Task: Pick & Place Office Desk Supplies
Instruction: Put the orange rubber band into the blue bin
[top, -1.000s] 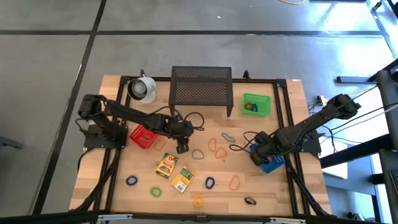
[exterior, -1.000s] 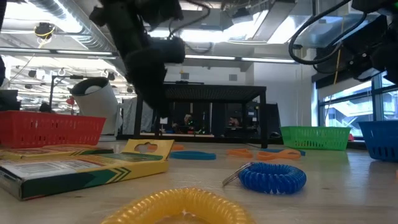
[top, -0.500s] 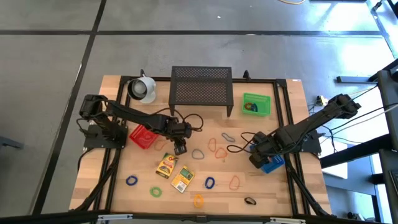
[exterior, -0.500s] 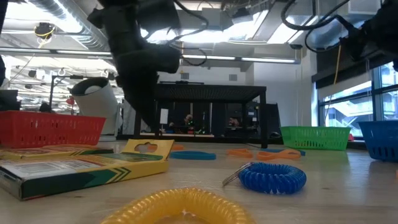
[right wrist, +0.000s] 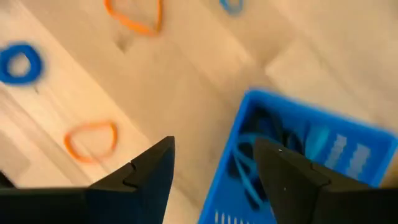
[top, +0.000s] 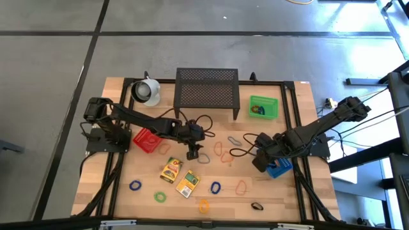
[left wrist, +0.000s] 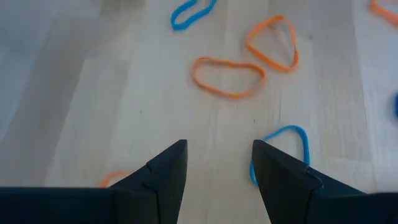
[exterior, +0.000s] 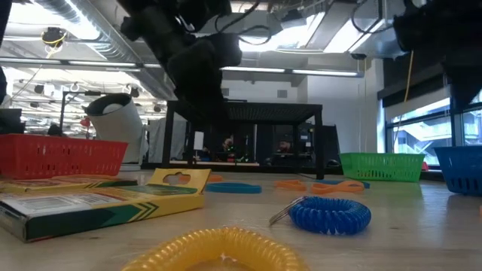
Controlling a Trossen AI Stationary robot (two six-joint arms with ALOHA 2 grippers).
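The left arm reaches from its base across the worktop point(top: 121, 191) toward the middle, its forearm nearly level and the wrist bent down so the left hand point(top: 192, 154) points at the wood; its fingers point(left wrist: 163, 174) stand parted with nothing between them, bare wood showing in the gap; just beside one fingertip lies a blue loop point(left wrist: 287, 148), a little farther ahead two orange loops point(left wrist: 227, 76), and behind the hand, toward the left arm's base, the red bin point(top: 146, 140); the two yellow packets point(top: 179, 176) lie near the hand on the front side of the worktop; the right arm stretches in from the right edge, elbow raised, wrist tipped downward, and the right hand point(top: 259, 162) hangs over the inner edge of the blue bin point(right wrist: 311, 162); its fingers point(right wrist: 149, 174) are spread and grip nothing; blue loops already lie inside that bin, directly under the hand; on the wood beyond it lie an orange loop point(right wrist: 92, 139) and a blue coiled loop point(right wrist: 21, 63); well away from both hands, more loops in blue, green and yellow are scattered along the front edge, and the green bin point(top: 264, 107) sits at the back beside a dark mesh stand point(top: 207, 89)
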